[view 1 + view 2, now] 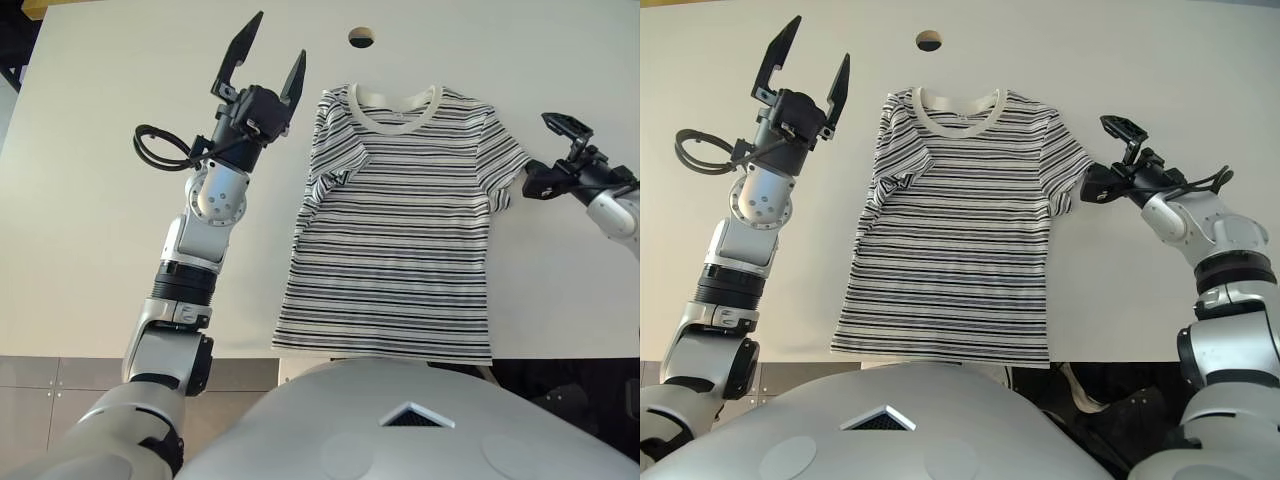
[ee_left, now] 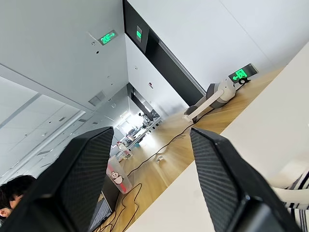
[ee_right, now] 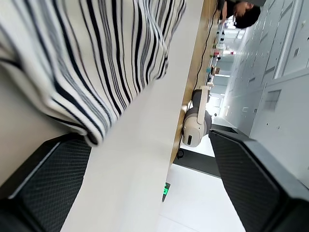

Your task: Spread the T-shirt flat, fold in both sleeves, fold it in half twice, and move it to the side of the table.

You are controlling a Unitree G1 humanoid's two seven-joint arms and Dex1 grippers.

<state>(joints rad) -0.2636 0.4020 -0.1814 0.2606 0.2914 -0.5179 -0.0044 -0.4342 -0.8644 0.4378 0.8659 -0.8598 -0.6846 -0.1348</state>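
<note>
The black-and-cream striped knit T-shirt [image 1: 400, 230] lies face up on the white flat-topped table [image 1: 100, 250]. Its long axis runs near to far, with the cream ribbed collar [image 1: 395, 125] at the far end and the hem [image 1: 385, 345] along the near table edge.

The relation that matters is at the right. The short striped right sleeve [image 1: 1065, 165] sticks out flat to the right, and my right gripper [image 1: 1102, 160] sits just beside its cuff. Its fingers [image 3: 53, 179] are spread, and the wrist view shows the cuff lying over the edge of one of them. The shirt body lies to the left of this gripper, so I judge the fold should carry the cuff leftward, across the long axis.

The left sleeve [image 1: 330, 185] looks bunched inward over the body, though I cannot say it is folded cleanly. My left gripper [image 1: 268, 62] is raised off the table with its black fingers [image 2: 87, 179] spread and holding nothing. It is left of the shirt's far left shoulder and clear of the cloth. For the sleeve that is out, my right arm is plainly the nearer.

I count one T-shirt, two sleeves, two grippers and one small round dark hole [image 1: 361, 38] in the table beyond the collar.
</note>
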